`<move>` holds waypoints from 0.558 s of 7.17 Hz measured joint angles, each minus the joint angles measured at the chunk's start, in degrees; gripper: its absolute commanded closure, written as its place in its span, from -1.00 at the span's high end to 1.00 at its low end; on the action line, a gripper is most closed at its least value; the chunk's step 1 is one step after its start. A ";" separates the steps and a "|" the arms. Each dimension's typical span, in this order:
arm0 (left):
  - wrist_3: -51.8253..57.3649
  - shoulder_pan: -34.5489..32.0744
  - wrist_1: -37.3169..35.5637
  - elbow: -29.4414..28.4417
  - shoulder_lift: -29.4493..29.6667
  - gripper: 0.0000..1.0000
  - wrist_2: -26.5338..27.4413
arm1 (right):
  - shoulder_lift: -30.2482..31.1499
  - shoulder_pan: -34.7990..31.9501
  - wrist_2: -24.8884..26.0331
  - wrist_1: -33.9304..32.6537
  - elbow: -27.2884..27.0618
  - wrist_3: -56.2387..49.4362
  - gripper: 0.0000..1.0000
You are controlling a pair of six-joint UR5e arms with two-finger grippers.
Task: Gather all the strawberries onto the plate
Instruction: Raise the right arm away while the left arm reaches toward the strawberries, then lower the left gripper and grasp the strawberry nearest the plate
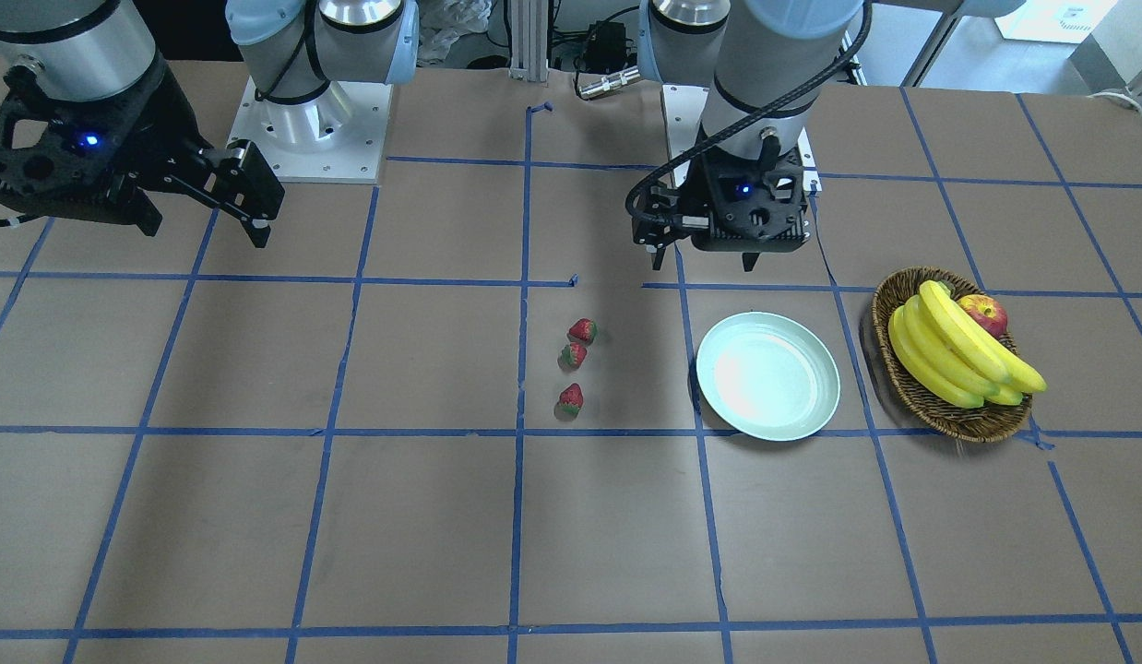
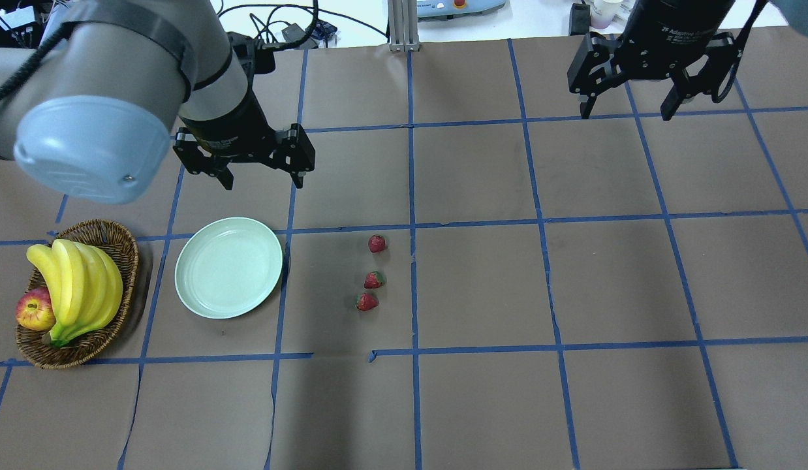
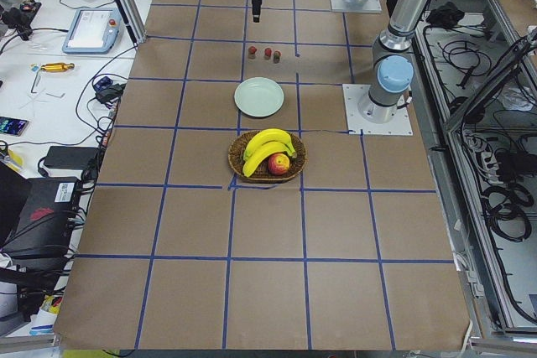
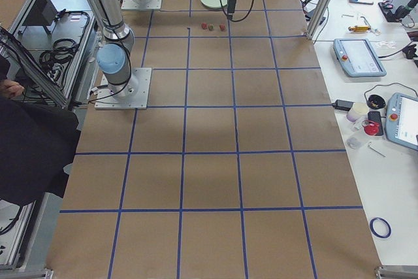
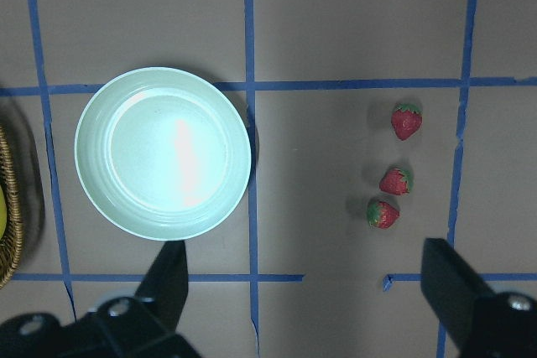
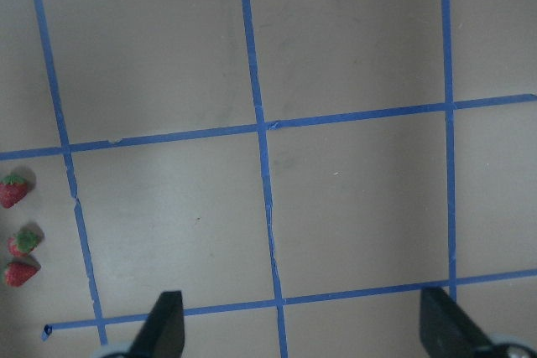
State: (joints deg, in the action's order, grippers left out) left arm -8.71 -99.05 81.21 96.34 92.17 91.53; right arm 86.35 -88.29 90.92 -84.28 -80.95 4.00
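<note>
Three strawberries (image 2: 373,280) lie in a short row on the paper-covered table (image 2: 482,405), near its middle. Two sit close together; the third sits a little apart, farther from the robot's base. None touches the plate (image 2: 228,267).

One plate, pale mint with nothing in it, rests near the berries on the robot's left side. From that I judge that no berry has been collected yet.

One left gripper (image 2: 263,179) hangs above the table near the plate and berries, touching neither. Its two fingers are spread wide and hold nothing. I read this as a ready pose, since this arm is the closer one to both the fruit and the dish.

One right gripper (image 2: 626,114) hangs well apart over the robot's right side of the table. Its fingers are likewise spread and hold nothing. I judge it is parked out of the way.

One wicker basket (image 2: 126,261) stands on the far side of the plate from the berries. It holds one bunch of bananas (image 2: 77,287) and one apple (image 2: 35,310), which are not part of this job.
</note>
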 measured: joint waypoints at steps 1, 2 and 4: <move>-2.21 -2.05 -3.23 2.77 0.74 1.00 -0.05 | -0.02 0.17 -0.24 -1.38 -0.01 0.02 1.00; -4.42 -3.89 -6.37 5.58 1.65 0.97 -0.08 | -0.04 0.26 -0.35 -2.16 -0.07 0.02 0.95; -8.62 -7.54 -10.46 10.61 3.74 0.96 0.01 | 0.00 0.33 -0.07 -3.24 -1.00 -0.04 1.00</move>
State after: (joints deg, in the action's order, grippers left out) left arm -17.33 -106.59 70.75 106.95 95.91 91.54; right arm 86.35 -87.97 90.85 -87.52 -81.95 3.96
